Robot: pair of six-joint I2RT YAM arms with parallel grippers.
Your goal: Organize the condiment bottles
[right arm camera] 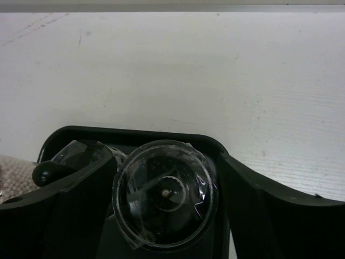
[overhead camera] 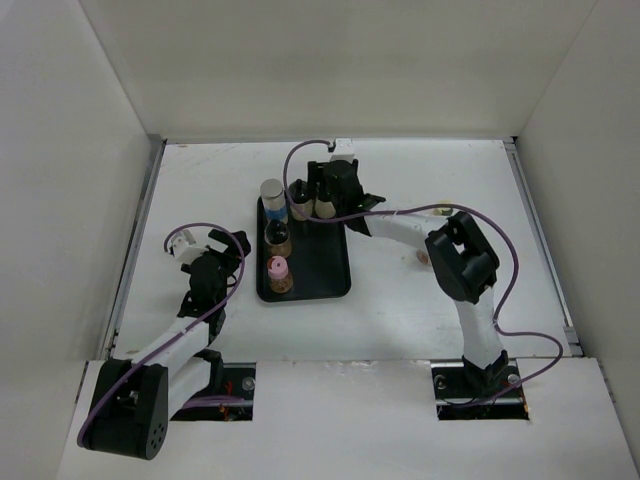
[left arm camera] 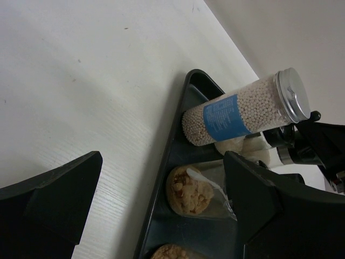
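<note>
Several spice jars stand in the black tray [overhead camera: 325, 262]: a silver-lid, blue-label jar [overhead camera: 272, 198], a black-lid brown jar [overhead camera: 277, 238], a pink-lid jar [overhead camera: 279, 271], and two at the back [overhead camera: 299, 206]. My right gripper [overhead camera: 335, 186] is over the tray's back edge. In its wrist view its fingers [right arm camera: 269, 210] straddle an upright jar with a clear-and-black lid [right arm camera: 164, 194], with a thin gap on the right side. My left gripper [overhead camera: 205, 262] is open and empty left of the tray. Its wrist view shows the blue-label jar [left arm camera: 242, 110] and a brown jar [left arm camera: 190, 191].
The table is white with walls on three sides. The tray's left rim [left arm camera: 164, 156] lies between my left fingers. A purple cable [overhead camera: 300, 150] loops above the right gripper. The right arm's elbow [overhead camera: 460, 258] stands right of the tray.
</note>
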